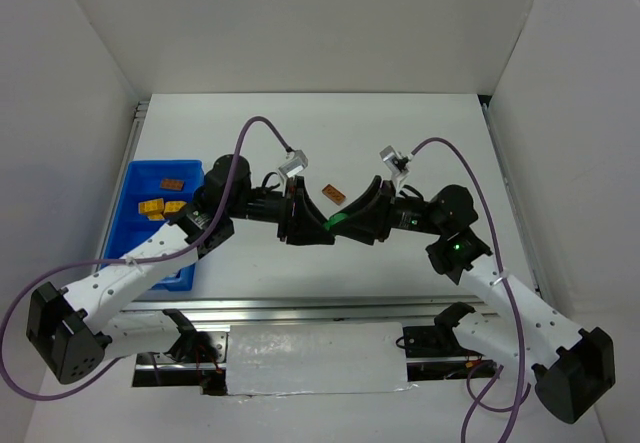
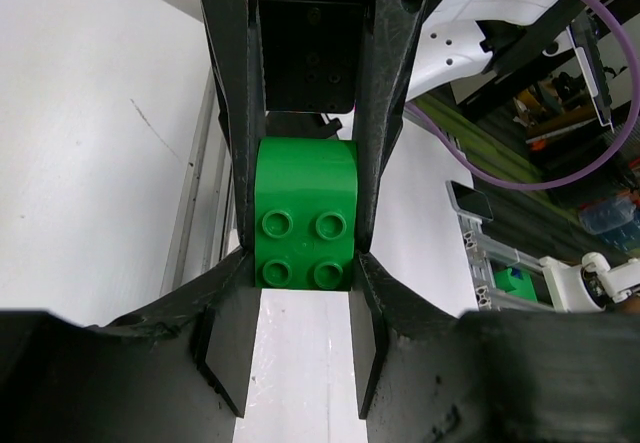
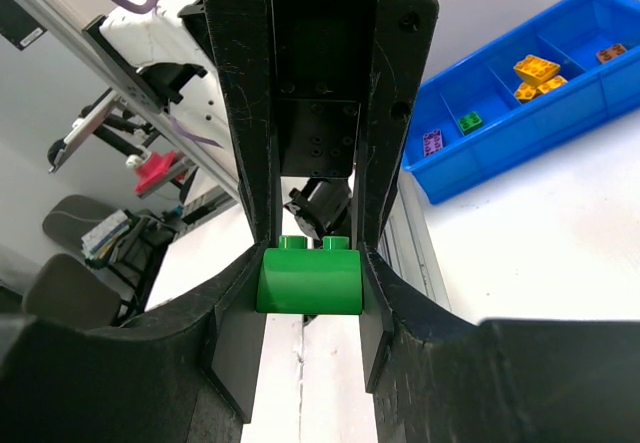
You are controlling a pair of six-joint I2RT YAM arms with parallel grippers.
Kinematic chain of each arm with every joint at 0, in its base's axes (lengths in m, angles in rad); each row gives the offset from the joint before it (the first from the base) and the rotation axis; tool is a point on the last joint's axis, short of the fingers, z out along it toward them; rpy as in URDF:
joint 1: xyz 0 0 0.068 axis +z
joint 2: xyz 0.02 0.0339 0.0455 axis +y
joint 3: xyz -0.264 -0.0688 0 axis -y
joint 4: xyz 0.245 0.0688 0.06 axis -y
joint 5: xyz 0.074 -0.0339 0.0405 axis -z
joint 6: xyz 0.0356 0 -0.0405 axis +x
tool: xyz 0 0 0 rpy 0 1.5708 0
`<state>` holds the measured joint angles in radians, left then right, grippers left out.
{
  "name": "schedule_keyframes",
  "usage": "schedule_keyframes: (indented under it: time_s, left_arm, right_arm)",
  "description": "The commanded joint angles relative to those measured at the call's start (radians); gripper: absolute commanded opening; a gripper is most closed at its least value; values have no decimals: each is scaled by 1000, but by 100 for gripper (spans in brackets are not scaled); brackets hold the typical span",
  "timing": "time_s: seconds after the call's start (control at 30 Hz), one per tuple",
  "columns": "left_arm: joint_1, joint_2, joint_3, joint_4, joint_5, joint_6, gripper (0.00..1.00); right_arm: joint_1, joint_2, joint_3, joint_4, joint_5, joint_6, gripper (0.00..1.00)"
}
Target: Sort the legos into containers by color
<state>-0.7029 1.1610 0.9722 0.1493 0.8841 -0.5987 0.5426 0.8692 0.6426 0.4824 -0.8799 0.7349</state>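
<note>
Green lego (image 2: 305, 213), a small four-stud brick, hangs above the counter (image 1: 420, 123) well to the right of the blue tray (image 1: 128, 195), where the two arms meet tip to tip. The right pincer (image 3: 308, 263) is pinching it: in the right wrist view the brick fills the gap between the black fingers (image 3: 238, 333), touching both. Its studs face the left pincer (image 2: 305, 268), whose fingertips (image 2: 232, 308) flank the studded end and lie against the brick's corners. I cannot tell whether they press on it or merely touch.

A brown-orange lego (image 1: 333, 194) lies on the counter, also well right of the tray and just beyond the meeting pincers.

Inside the tray, yellow legos (image 3: 535, 68) share one compartment. A brown one (image 3: 610, 53) sits in the compartment on one side of them. On the other side a small green one (image 3: 468, 120) and a purple one (image 3: 433, 141) each have their own.
</note>
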Motion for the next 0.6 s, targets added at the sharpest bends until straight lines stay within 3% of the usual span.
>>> schedule_keyframes:
  time_s: [0.0,0.13,0.17,0.37,0.57]
  left_arm:
    - [-9,9,62,53,-1,33,0]
    - [-7,8,56,85,19,22,0]
    - [-7,2,51,98,19,19,0]
    - [-7,0,66,53,-3,48,0]
    - [61,-12,115,-175,-214,114,0]
  right_arm:
    - [11,16,29,47,-8,4,23]
    - [13,16,15,88,-28,23,79]
    - [11,11,15,76,-19,23,99]
    - [-3,-62,14,-60,135,-29,100]
    - [-84,-206,-17,-214,419,-20,100]
